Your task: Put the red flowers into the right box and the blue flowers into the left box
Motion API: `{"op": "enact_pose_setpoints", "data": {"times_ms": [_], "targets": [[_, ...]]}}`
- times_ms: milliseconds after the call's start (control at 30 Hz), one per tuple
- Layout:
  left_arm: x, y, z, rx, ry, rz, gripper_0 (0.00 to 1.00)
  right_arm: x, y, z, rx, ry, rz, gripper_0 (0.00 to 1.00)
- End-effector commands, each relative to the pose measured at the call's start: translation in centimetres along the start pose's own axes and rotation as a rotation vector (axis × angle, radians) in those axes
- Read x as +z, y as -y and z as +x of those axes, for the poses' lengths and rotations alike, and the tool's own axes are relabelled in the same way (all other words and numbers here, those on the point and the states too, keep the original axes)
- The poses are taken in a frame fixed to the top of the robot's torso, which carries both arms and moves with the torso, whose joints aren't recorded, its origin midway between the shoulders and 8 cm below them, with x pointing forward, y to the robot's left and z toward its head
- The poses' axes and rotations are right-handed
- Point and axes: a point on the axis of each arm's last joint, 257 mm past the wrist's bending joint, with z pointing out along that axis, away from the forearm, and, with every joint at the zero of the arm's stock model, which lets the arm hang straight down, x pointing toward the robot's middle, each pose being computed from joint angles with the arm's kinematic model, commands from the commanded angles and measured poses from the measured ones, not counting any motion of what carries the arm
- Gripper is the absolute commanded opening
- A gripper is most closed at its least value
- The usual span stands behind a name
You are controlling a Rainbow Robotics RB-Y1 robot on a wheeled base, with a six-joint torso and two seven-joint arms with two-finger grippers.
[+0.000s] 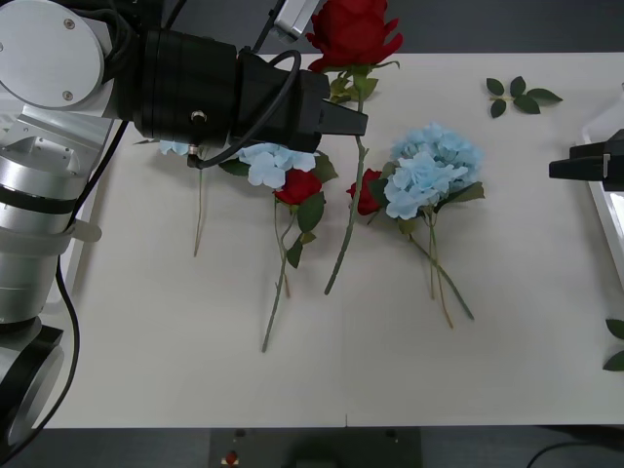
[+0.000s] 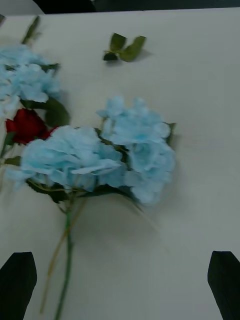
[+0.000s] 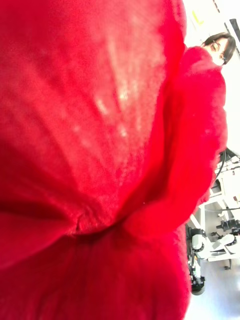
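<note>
My left gripper (image 1: 351,119) reaches in from the left over the table's far middle, shut on a red flower (image 1: 353,29) just under its bloom. The bloom is raised and its long stem hangs down towards the table. Its petals (image 3: 100,150) press up against the left wrist camera and hide the fingers. Two more red flowers (image 1: 295,185) (image 1: 366,192) lie among the blue flowers (image 1: 429,166) (image 1: 273,161). My right gripper (image 1: 564,168) (image 2: 120,285) is moving, open, at the right edge, facing the blue flowers (image 2: 120,145). The right box (image 1: 606,200) peeks in at the right edge. The left box is hidden.
A loose green leaf sprig (image 1: 517,95) (image 2: 125,47) lies at the table's far right. More leaves (image 1: 614,343) show at the right edge. The near edge of the white table (image 1: 195,370) is bare. My left arm covers the table's far left.
</note>
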Motion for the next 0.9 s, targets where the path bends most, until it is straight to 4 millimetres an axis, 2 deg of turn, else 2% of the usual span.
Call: {"op": "enact_pose_setpoints", "data": {"times_ms": [33, 67, 100, 167, 233, 367, 400, 833, 900], "targets": [[-0.5, 1.0, -1.5, 0.073, 0.02, 0.001, 0.0, 0.2, -4.5, -0.3, -0.019, 0.051, -0.12, 1.0], [-0.5, 1.1, -1.4, 0.073, 0.018, 0.003, 0.0, 0.8, -6.3, -0.5, -0.007, 0.076, -0.168, 1.0], [-0.5, 0.9, -1.4, 0.072, 0.018, -0.001, 0.0, 1.0, -7.0, -0.4, 0.002, 0.084, -0.188, 1.0], [-0.5, 0.9, -1.4, 0.072, 0.018, -0.001, 0.0, 2.0, -10.3, -0.4, 0.046, 0.131, -0.282, 1.0], [-0.5, 0.9, -1.4, 0.072, 0.018, -0.001, 0.0, 2.7, -12.8, -0.2, 0.075, 0.158, -0.349, 1.0], [-0.5, 0.9, -1.4, 0.072, 0.018, -0.001, 0.0, 3.6, -16.3, 0.1, 0.095, 0.18, -0.441, 1.0], [-0.5, 0.9, -1.4, 0.072, 0.018, -0.001, 0.0, 3.8, -17.7, 0.1, 0.106, 0.191, -0.478, 1.0], [-0.5, 0.9, -1.4, 0.072, 0.018, -0.001, 0.0, 5.4, -26.8, -0.1, 0.158, 0.291, -0.636, 1.0], [-0.5, 0.9, -1.4, 0.072, 0.018, -0.001, 0.0, 5.8, -28.8, -0.5, 0.166, 0.318, -0.664, 1.0]]}}
